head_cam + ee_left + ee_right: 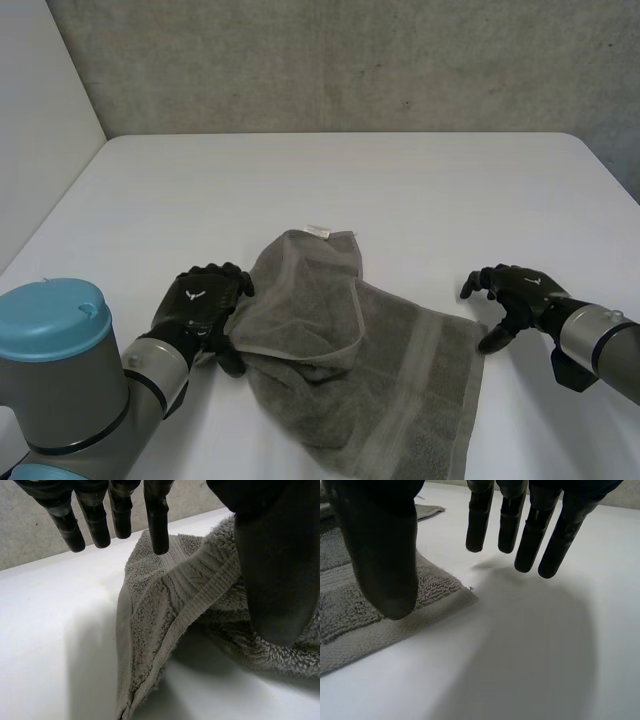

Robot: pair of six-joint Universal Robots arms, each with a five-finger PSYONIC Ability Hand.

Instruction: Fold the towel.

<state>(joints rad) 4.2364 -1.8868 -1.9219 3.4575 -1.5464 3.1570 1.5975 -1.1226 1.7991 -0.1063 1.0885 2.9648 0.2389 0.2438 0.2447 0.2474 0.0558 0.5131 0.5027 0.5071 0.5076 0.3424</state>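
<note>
Plainly, a white table (420, 180) meets a rough grey concrete wall (350, 60). The grey towel (400, 380) lies rumpled at the table's near middle — long axis slanting from far left, where it is doubled over, to near right. The left hand (200, 305) sits at its left edge, fingers loosely apart, thumb against the raised fold; the right hand (520, 290) hangs beside its right corner, fingers partly curled

Rumpled grey towel (400, 385) on white table (350, 190)

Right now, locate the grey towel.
In the head view, the grey towel lies crumpled on the white table, near side, between the left hand and right hand.
</note>
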